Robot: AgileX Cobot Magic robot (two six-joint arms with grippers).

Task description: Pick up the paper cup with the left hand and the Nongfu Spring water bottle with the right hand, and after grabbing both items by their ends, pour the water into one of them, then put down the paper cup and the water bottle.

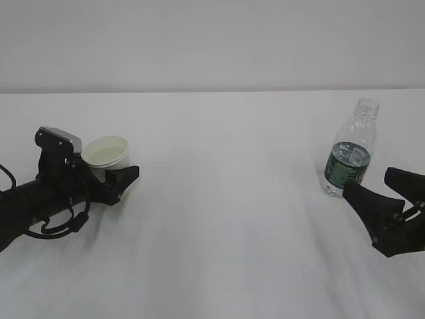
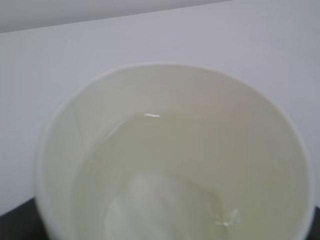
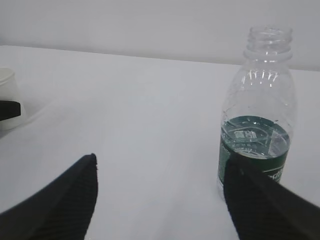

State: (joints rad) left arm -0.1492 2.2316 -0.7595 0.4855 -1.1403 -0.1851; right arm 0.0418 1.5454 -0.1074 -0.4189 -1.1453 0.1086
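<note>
The white paper cup (image 1: 106, 151) stands upright on the table at the left, with pale liquid in it. My left gripper (image 1: 118, 167) lies low around it; its near finger (image 1: 123, 178) crosses in front of the cup's base and the far finger is hidden. In the left wrist view the paper cup (image 2: 175, 150) fills the frame, so I cannot see whether the pads touch it. The capless Nongfu Spring water bottle (image 1: 350, 149) stands at the right, partly full. My right gripper (image 1: 366, 181) is open just in front of the bottle (image 3: 257, 125), which rises behind my right finger (image 3: 260, 200).
A white cloth covers the table (image 1: 232, 219), and a plain pale wall runs behind it. In the right wrist view the cup (image 3: 7, 95) shows at the far left edge with a black fingertip (image 3: 10, 110) of the other gripper beside it.
</note>
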